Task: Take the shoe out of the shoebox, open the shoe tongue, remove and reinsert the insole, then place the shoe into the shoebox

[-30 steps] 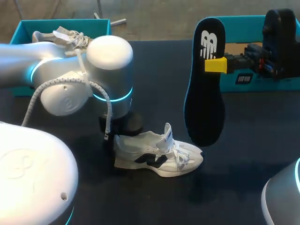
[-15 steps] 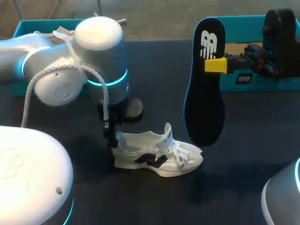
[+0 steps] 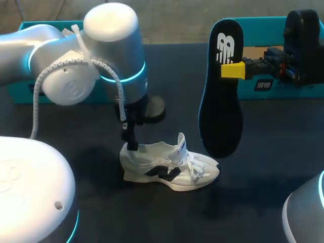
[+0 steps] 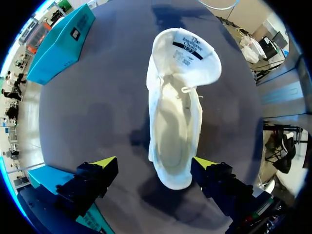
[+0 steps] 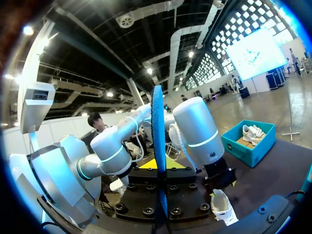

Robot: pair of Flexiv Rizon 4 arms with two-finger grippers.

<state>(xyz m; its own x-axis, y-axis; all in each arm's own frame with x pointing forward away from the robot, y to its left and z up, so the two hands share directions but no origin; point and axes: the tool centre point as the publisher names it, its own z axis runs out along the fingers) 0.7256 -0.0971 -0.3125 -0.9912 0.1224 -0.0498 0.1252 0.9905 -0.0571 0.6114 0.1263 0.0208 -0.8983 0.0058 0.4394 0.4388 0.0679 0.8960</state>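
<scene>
Head view: right claw grips insole hung beside shoe; left claw gapes, straddling its heel.

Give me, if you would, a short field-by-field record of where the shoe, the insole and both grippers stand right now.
shoe: white with black, standing on its sole on the table, tongue pulled up
insole: dark, held upright above the table, near the shoe's toe
left gripper: open, one finger on each side of the shoe's heel
right gripper: shut on the insole
left shoebox: teal, far left
right shoebox: teal, far right, behind the insole
</scene>
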